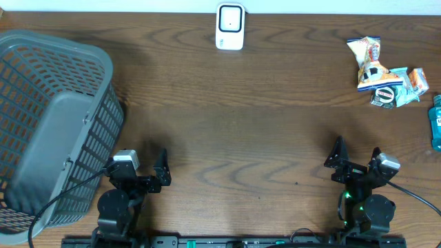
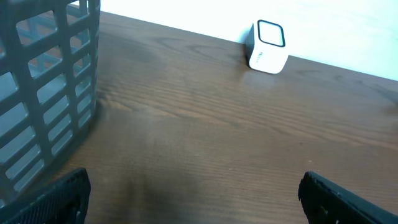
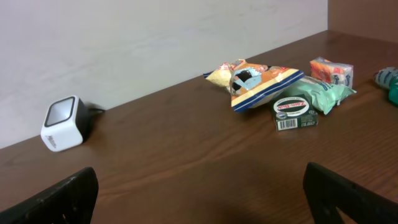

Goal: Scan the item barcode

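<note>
A white cube-shaped barcode scanner (image 1: 229, 26) stands at the table's far edge, middle; the left wrist view has the scanner (image 2: 267, 46) far ahead, and it sits at the left (image 3: 62, 123) in the right wrist view. A pile of items lies at the far right: an orange snack bag (image 1: 372, 62) (image 3: 258, 84), a small green tin (image 1: 384, 96) (image 3: 293, 112) and pale green packets. My left gripper (image 1: 143, 169) (image 2: 199, 205) is open and empty near the front left. My right gripper (image 1: 356, 162) (image 3: 199, 199) is open and empty near the front right, well short of the pile.
A large grey plastic basket (image 1: 52, 124) (image 2: 43, 93) fills the left side, close beside my left gripper. A blue bottle (image 1: 435, 120) (image 3: 387, 79) lies at the right edge of the table. Bare brown wood lies between the grippers and the scanner.
</note>
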